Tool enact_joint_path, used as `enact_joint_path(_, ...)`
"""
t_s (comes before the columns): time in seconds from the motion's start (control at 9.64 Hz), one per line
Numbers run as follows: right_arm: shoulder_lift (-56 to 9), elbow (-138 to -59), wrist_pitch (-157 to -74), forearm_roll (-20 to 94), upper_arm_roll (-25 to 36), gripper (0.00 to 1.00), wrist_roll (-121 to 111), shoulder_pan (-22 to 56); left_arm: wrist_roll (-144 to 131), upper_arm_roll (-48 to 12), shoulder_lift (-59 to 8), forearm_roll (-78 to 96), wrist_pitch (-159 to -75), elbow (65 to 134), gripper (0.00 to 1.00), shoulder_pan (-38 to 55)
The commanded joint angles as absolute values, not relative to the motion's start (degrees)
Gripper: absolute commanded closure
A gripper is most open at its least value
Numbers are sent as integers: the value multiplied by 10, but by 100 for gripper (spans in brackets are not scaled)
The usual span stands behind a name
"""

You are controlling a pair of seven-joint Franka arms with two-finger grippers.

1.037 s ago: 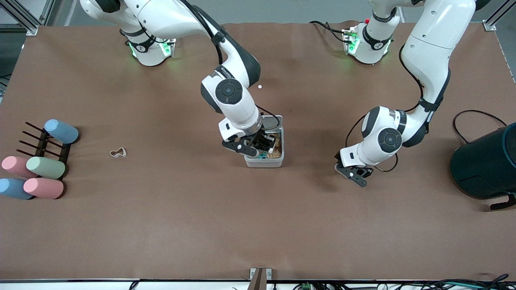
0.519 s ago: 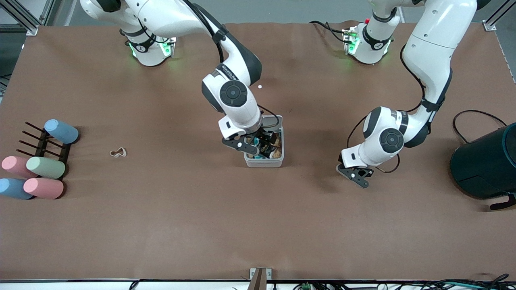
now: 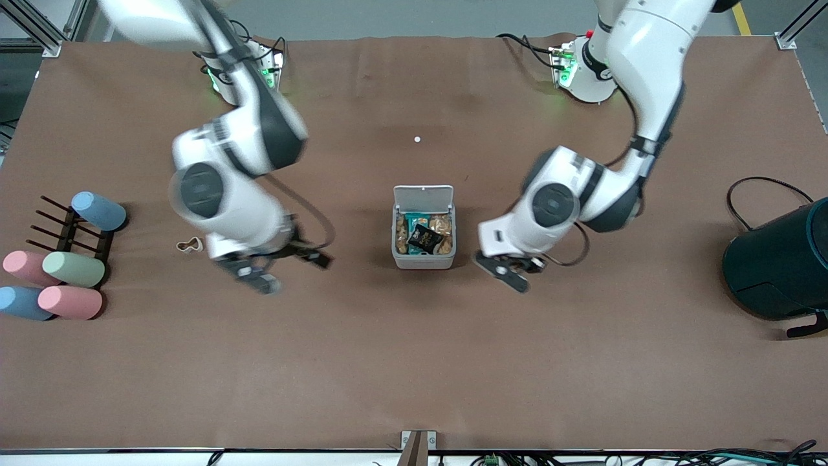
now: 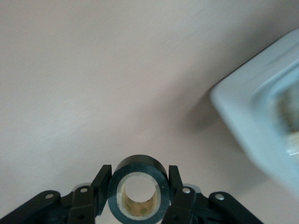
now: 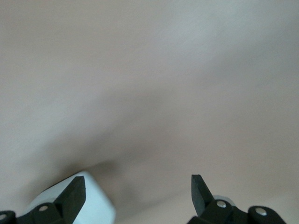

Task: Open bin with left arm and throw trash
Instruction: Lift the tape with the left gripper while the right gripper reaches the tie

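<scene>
Bin (image 3: 424, 259) open mid-worktop, black wrapper (image 3: 425, 238) inside, left gripper (image 4: 138, 186) just beside the bin, fingers (image 4: 102, 184) pinching tape roll (image 4: 138, 192), right gripper (image 3: 284, 268) spread empty over worktop near white loop (image 3: 189, 244)

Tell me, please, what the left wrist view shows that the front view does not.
Only the left wrist view shows the dark tape roll clamped in the left gripper. Only the front view shows the black wrapper inside the bin, its lid up, the white loop on the table and the open right gripper near it. Both show the left gripper beside the bin.
</scene>
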State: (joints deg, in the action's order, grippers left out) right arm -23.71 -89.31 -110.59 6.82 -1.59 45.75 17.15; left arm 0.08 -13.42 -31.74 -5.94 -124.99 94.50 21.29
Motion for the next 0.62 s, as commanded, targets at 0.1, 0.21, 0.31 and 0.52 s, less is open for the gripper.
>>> enact_joint_path(0.1, -118, -1161, -1260, 55, -30, 1, 240, 36, -79, -133, -351, -57, -1238, 879, 98, 260)
enact_joint_path(0.21, -114, -1238, -1348, 54, -29, 1, 149, -4, -80, -133, -353, -49, -1238, 875, 98, 264)
enact_joint_path(0.31, -117, -1286, -1403, 54, -29, 1, 55, -51, -82, -133, -353, -34, -1238, 872, 98, 268)
enact_joint_path(0.52, -135, -1310, -1444, 54, -29, 1, -80, -129, -133, -133, -364, -26, -1239, 867, 98, 296)
